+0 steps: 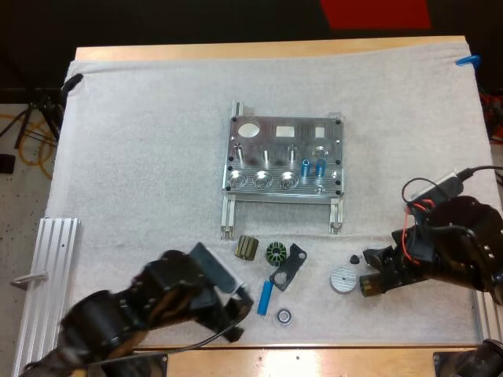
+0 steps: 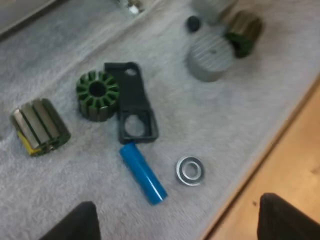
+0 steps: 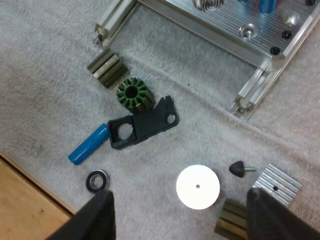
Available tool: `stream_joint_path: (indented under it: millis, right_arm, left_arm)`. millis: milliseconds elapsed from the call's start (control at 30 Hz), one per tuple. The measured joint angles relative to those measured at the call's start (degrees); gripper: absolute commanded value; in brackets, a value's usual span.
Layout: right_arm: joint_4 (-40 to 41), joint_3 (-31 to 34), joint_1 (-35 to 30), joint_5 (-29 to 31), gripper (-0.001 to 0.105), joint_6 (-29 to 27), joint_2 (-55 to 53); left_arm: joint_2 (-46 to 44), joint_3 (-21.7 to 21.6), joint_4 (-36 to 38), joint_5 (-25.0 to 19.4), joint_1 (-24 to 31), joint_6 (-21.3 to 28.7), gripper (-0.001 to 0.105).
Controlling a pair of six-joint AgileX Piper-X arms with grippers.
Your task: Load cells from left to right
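The metal fixture (image 1: 283, 157) sits mid-mat with two blue cylinders (image 1: 313, 166) standing in its right part. A loose blue cylinder (image 1: 266, 298) lies on the mat near the front edge, by the black bracket (image 1: 288, 267). My left gripper (image 1: 233, 316) hovers just left of that cylinder. It is open, its fingers (image 2: 75, 222) wide apart, with the blue cylinder (image 2: 143, 172) on the mat ahead of the gap. My right gripper (image 1: 368, 276) is open beside the round metal disc (image 1: 341, 279). Its fingers (image 3: 97, 217) hang high to the right of the disc (image 3: 198, 186), clear of it.
Near the loose cylinder lie a striped block (image 1: 247, 248), a green toothed ring (image 1: 276, 253), a bearing ring (image 1: 284, 316) and a small black cone (image 1: 354, 258). A ribbed aluminium block (image 3: 277, 185) and another striped block (image 3: 234, 225) lie by the disc. An aluminium rail (image 1: 47, 290) lies at the table's left.
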Motion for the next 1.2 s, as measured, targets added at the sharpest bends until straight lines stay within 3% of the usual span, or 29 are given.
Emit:
stream_joint_path:
  millis: [233, 567, 1200]
  right_arm:
    - [0.0, -0.02, 0.0, 0.0, 0.056, 0.0, -0.03]
    - [0.0, -0.02, 0.0, 0.0, 0.056, 0.0, -0.03]
    - [0.0, -0.02, 0.0, 0.0, 0.056, 0.0, -0.03]
  left_arm:
    - [13.48, 4.32, -6.11, -2.84, -1.56, -4.16, 0.063]
    - [32.59, 4.45, -12.01, -1.18, -1.56, -4.08, 0.061]
    - [42.57, 4.23, -16.39, 0.58, -1.56, 1.09, 0.06]
